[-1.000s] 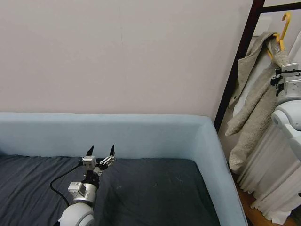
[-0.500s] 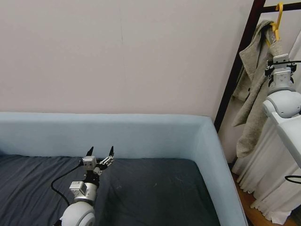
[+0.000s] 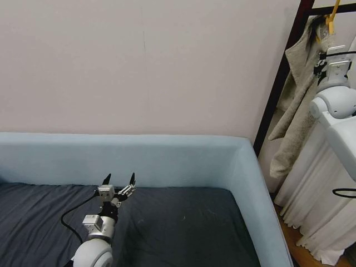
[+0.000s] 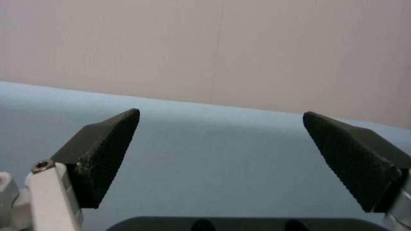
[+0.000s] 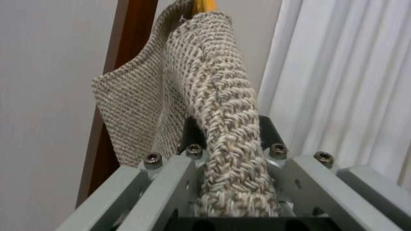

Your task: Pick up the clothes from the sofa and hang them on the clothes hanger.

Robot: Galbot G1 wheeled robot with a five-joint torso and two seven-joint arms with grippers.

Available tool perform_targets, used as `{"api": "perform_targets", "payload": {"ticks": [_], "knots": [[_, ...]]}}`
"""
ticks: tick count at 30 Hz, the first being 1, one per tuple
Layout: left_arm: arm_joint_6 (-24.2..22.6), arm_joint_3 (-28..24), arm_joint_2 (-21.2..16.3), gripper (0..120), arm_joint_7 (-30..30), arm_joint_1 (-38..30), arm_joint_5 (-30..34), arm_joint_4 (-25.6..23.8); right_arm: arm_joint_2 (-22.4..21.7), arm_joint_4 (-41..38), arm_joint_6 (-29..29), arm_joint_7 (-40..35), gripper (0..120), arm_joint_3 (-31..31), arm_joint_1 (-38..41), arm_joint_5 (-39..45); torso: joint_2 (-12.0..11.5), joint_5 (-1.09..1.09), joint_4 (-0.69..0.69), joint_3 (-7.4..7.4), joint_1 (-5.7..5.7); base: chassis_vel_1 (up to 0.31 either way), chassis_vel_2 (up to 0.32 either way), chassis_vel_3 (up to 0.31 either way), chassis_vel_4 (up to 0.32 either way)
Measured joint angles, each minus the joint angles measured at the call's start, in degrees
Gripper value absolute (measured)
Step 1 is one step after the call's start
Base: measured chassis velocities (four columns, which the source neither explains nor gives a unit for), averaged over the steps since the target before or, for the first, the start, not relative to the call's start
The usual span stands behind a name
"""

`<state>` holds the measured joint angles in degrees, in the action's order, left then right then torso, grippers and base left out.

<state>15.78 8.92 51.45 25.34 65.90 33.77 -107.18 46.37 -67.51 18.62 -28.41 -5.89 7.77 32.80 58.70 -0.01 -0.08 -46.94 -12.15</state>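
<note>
Since the grey knit cardigan [image 3: 293, 94] hangs up at the far right, well apart from the sofa [image 3: 167, 158], the pick-up half of the job looks done. The garment drapes from a yellow hanger [image 3: 333, 12] beside the dark wooden rack [image 3: 281, 83], and its lower end falls next to the white curtain [image 3: 311, 194]. The right gripper [image 5: 230, 134] is raised high at the right, just under the hanger. Its fingers [image 5: 192, 131] are clenched on a thick fold of the knit, which runs down between them in the right wrist view. Whether the hanger's hook sits over the rack's top bar I cannot tell, because the hook meets the upper edge of the head view right by the bar. My reading is that the hanging is in its last stage. What is left is to seat the hook, if it is not seated, and to let go so the cardigan hangs on its own. The left gripper [image 3: 118, 185] waits low at the near left over the dark seat cushion [image 3: 183, 228], fingers spread wide and holding nothing, pointed toward the sofa's pale blue back.
</note>
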Motion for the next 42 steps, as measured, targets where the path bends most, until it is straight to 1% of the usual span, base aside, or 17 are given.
{"api": "perform_targets", "payload": {"ticks": [4,19,21,25,32,33,34,36,37,40,42], "knots": [[0.1,0.3,0.0,100,0.0,0.7,0.0,-0.5,0.4,1.4,0.6,-0.3,8,-0.7,0.8,2.2,0.0,0.01,0.0,0.0,0.0,0.0,0.0,0.0,0.0],[0.2,0.2,0.5,100,0.0,1.2,-0.4,-0.8,-0.1,1.1,2.4,-1.5,8,-2.6,2.6,9.0,0.0,0.01,-0.02,0.0,0.0,0.0,0.0,0.0,0.0],[0.2,0.2,0.6,100,0.0,1.4,-0.5,-1.1,0.1,1.1,3.4,-2.6,8,-3.2,3.4,11.7,0.0,0.01,-0.02,0.0,0.0,0.0,0.0,0.0,0.0],[0.2,0.4,0.6,100,0.0,1.7,-0.5,-1.5,0.3,1.1,3.9,-3.5,8,-3.6,3.9,14.0,0.0,0.0,-0.01,0.01,0.0,0.0,0.0,0.0,0.0],[0.2,1.4,0.4,100,0.0,2.7,-0.7,-2.0,-0.2,-1.1,3.7,-3.0,8,-3.8,3.9,16.8,0.0,0.02,-0.02,0.0,0.0,0.0,0.0,0.0,0.0],[0.2,1.5,0.4,100,0.0,3.0,-0.7,-2.1,-0.9,-2.6,2.5,-1.8,10,-3.5,3.1,17.3,0.0,0.02,-0.02,0.0,0.0,0.0,0.0,0.0,0.0],[0.2,1.5,0.4,100,0.0,3.1,-0.8,-2.2,-1.4,-4.1,1.6,-1.0,15,-3.1,2.3,17.1,0.0,0.02,-0.02,0.0,0.0,0.0,0.0,0.0,0.0],[0.3,1.5,0.5,100,0.1,3.3,-1.0,-2.3,-2.3,-6.5,0.7,-0.4,22,-2.3,0.9,16.6,0.0,0.01,0.0,0.01,0.0,0.0,0.0,0.0,0.0],[0.3,1.5,0.5,100,0.1,3.3,-1.0,-2.3,-2.3,-6.5,0.7,-0.4,22,-2.3,0.9,16.6,0.0,0.01,0.0,0.01,0.0,0.0,0.0,0.0,0.0],[0.3,1.6,0.6,100,0.1,3.7,-1.1,-2.6,-4.9,-13.3,0.3,0.3,39,0.5,-3.1,17.1,0.0,0.0,-0.01,0.0,0.0,0.0,0.0,0.0,0.0],[0.3,1.7,0.6,100,0.1,3.7,-1.2,-2.6,-5.4,-14.5,0.2,0.6,40,1.1,-3.9,17.3,0.0,0.01,-0.01,0.01,0.0,0.0,0.0,0.0,0.0]]}}
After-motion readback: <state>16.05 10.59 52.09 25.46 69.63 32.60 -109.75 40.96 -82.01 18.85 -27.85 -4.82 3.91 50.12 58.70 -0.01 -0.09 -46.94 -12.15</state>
